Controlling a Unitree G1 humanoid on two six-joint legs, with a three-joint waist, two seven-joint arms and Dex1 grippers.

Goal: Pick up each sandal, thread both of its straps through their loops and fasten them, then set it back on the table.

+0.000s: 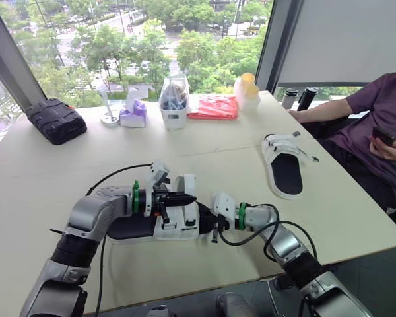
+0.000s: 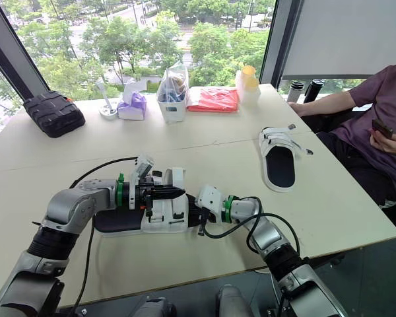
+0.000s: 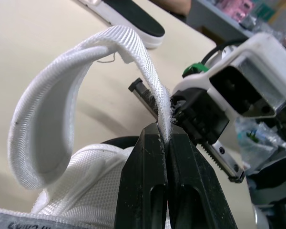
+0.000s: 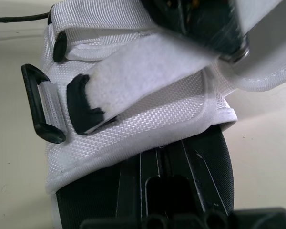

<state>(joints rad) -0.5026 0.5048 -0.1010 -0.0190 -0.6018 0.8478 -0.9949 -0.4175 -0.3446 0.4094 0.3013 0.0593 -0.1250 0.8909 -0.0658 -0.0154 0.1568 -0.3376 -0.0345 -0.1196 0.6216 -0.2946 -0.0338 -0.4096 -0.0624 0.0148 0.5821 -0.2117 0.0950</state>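
White woven strap is arched up off the near sandal, and the left gripper has its 2 black fingers pressed tight together on the strap partway along. That sandal lies at the front of the beige table, right between the 2 arms. It has a black sole and a ribbed mesh upper. The right gripper sits at the sandal's end, and honestly I can't tell whether it has a grip on anything.

From the right wrist you get 2 black plastic loops on the upper, with a fuzzy strap end lying outside both of them. The left gripper's body blocks what's past that.

The 2nd sandal lies well apart, toward the right edge, straps loose. Along the far edge are a black ridged case, a purple tissue pack, a clear tub and a red packet. A person in a purple sleeve sits at the right with a phone.
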